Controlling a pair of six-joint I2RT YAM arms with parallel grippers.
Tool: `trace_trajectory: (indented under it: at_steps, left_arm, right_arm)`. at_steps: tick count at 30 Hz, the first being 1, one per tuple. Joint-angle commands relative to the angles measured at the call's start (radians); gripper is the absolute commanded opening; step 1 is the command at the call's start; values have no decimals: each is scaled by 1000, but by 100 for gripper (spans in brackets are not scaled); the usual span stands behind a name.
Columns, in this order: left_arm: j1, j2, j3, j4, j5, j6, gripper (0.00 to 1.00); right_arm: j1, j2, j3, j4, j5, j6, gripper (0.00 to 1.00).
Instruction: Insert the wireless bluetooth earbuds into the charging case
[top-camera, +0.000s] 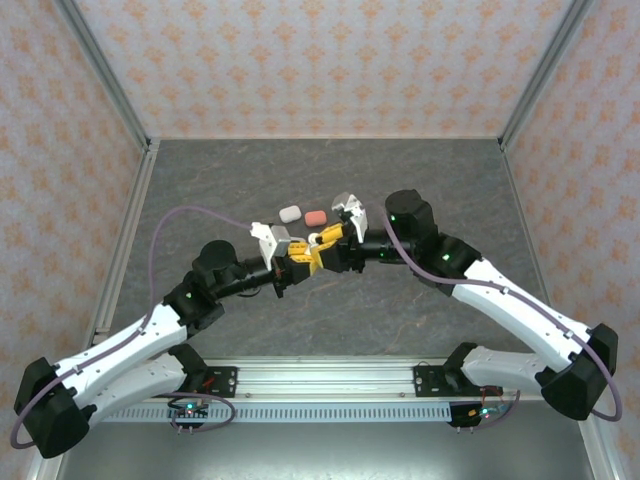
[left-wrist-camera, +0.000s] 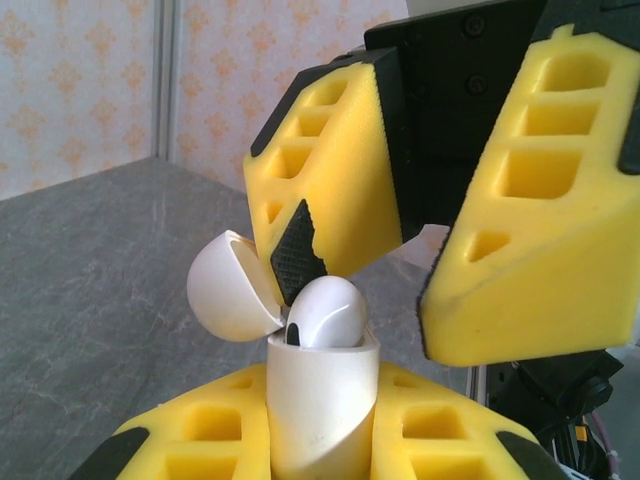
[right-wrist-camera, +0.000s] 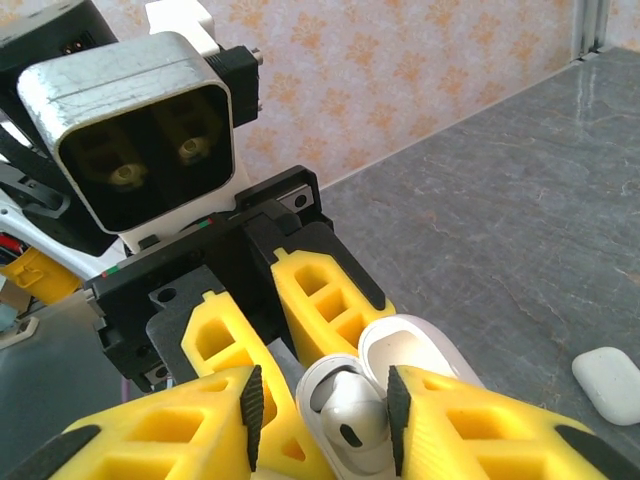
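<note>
Left gripper (left-wrist-camera: 320, 435) is clamped tight on the lower body of the white charging case (left-wrist-camera: 320, 395), holding it upright off the worktop (top-camera: 400, 180), about mid-worktop and slightly toward the left edge. The case lid (left-wrist-camera: 228, 290) is flipped open and hangs back to one side. One white earbud (left-wrist-camera: 326, 310) sits in the case mouth with its rounded head sticking up above the rim.

Right gripper (right-wrist-camera: 322, 400) comes in from the opposite side, nose to nose with the left one. Its jaws are partly open and straddle the earbud. In the left wrist view one black pad (left-wrist-camera: 296, 250) sits right against the bud's side, touching or nearly so, while the other finger stands clear. It has no firm hold on anything.

Two shut cases lie on the worktop just beyond the grippers toward the far edge: a spare white case (top-camera: 290, 213) and a pink case (top-camera: 315, 217), side by side.
</note>
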Motion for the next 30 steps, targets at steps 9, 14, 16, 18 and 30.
trace_trajectory:
  at_steps: [9, 14, 16, 18, 30]
  left_arm:
    - [-5, -62, -30, 69, -45, 19, 0]
    - [-5, -103, -51, 51, -76, 35, 0]
    - [-5, -124, -57, 33, -86, 44, 0]
    - [-5, -144, -63, 13, -94, 52, 0]
    - [-5, -210, -96, -46, -134, 78, 0]
  right_arm:
    - [-28, -80, 133, -121, 201, 27, 53]
    - [-115, -97, 119, -205, 335, 91, 58]
    - [-163, -78, 109, -260, 385, 114, 59]
    - [-196, -41, 104, -324, 421, 126, 59]
    - [-227, 480, 194, -582, 609, 55, 56]
